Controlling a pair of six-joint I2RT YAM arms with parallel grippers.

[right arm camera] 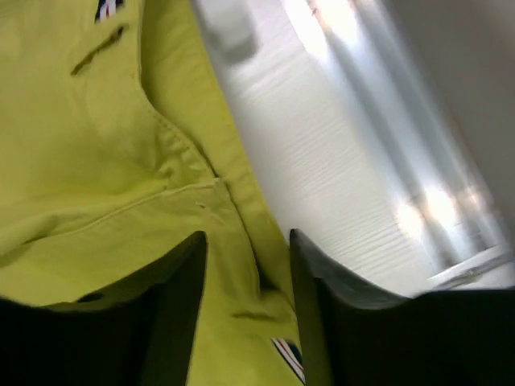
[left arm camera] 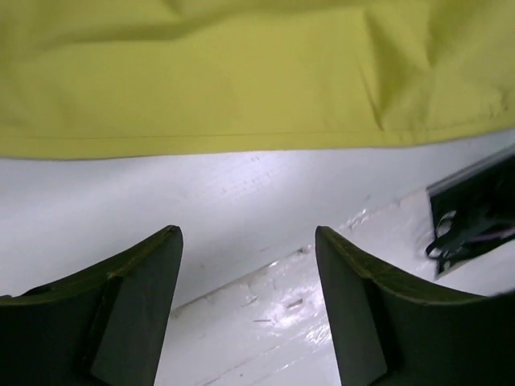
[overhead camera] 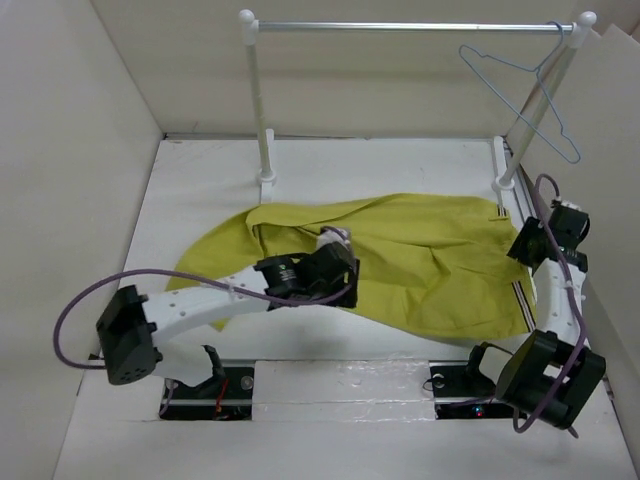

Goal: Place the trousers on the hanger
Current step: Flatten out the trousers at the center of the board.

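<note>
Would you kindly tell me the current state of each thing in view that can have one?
trousers: lying crumpled on the table, not on the hanger.
hanger: hooked on the rail, tilted, empty.
rail: upright, carrying only the hanger.
left gripper: open, holding nothing, by the trousers' edge.
right gripper: open, over the trousers' waistband edge.

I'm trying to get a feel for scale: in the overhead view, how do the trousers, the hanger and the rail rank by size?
1. trousers and rail: similar span, rail farther off, so unranked.
2. hanger: clearly smallest.
</note>
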